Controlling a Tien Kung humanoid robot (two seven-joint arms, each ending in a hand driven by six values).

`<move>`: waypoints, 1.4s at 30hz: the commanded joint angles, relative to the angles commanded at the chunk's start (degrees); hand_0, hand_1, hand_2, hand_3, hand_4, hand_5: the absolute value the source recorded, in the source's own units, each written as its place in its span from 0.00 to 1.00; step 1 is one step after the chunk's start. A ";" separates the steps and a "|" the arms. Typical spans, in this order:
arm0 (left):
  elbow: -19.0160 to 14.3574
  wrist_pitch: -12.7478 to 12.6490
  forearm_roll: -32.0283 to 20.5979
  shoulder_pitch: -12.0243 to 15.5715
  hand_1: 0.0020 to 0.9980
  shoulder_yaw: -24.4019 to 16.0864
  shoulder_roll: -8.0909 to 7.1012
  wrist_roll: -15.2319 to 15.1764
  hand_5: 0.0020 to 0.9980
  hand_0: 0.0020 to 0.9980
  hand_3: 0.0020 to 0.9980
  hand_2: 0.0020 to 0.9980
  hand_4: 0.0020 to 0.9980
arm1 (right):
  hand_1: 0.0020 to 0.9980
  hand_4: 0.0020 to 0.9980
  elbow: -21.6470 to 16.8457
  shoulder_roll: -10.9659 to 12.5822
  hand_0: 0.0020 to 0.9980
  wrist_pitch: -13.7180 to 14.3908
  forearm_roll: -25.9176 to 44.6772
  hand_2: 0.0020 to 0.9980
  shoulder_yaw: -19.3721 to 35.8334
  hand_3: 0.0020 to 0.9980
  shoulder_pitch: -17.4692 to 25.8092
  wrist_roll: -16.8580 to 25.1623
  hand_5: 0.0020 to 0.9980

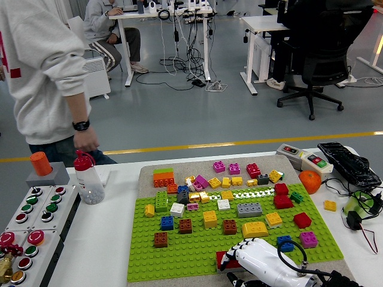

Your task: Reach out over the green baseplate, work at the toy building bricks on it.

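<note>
Nearest, right hand [254, 254]: white, fingers curled over a red brick [225, 259] at the near edge of the green baseplate [197, 248]; grip unconfirmed. Beyond: loose bricks [230, 206] scattered across the baseplate. Far left: person [42, 78] standing beside the table.

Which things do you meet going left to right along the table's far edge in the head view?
Orange cylinder → clear bottle with red cap → orange-and-green brick stack → button box → black keyboard.
</note>
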State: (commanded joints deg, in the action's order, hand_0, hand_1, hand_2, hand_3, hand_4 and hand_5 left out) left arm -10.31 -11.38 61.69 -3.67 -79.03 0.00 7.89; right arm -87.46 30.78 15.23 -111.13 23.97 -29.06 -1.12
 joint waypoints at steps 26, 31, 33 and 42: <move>0.00 0.06 -0.09 -0.32 0.69 0.02 0.00 -0.05 1.00 0.66 0.57 0.72 0.31 | 0.63 0.47 -3.52 0.62 0.57 2.85 -0.98 0.63 4.95 0.60 0.49 1.04 0.19; 0.00 0.08 -0.06 -0.37 0.69 0.02 0.00 -0.08 1.00 0.66 0.57 0.72 0.31 | 0.63 0.47 -2.97 0.05 0.57 5.65 2.72 0.63 7.80 0.60 2.06 2.49 0.19; 0.00 0.08 -0.05 -0.38 0.69 0.02 0.00 -0.09 1.00 0.66 0.57 0.72 0.31 | 0.71 0.47 -2.85 -0.11 0.70 6.24 4.31 0.72 8.49 0.70 2.44 2.82 0.19; 0.00 0.16 0.27 -0.51 0.69 -0.11 0.00 -0.16 1.00 0.66 0.57 0.72 0.31 | 0.75 0.47 -7.59 -4.36 0.75 1.78 22.59 0.76 21.27 0.74 9.85 8.73 0.21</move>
State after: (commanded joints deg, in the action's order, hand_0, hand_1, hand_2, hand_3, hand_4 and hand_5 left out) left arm -10.31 -11.22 61.96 -4.19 -79.14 0.00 7.73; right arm -95.05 26.41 17.01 -88.54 45.24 -19.21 7.61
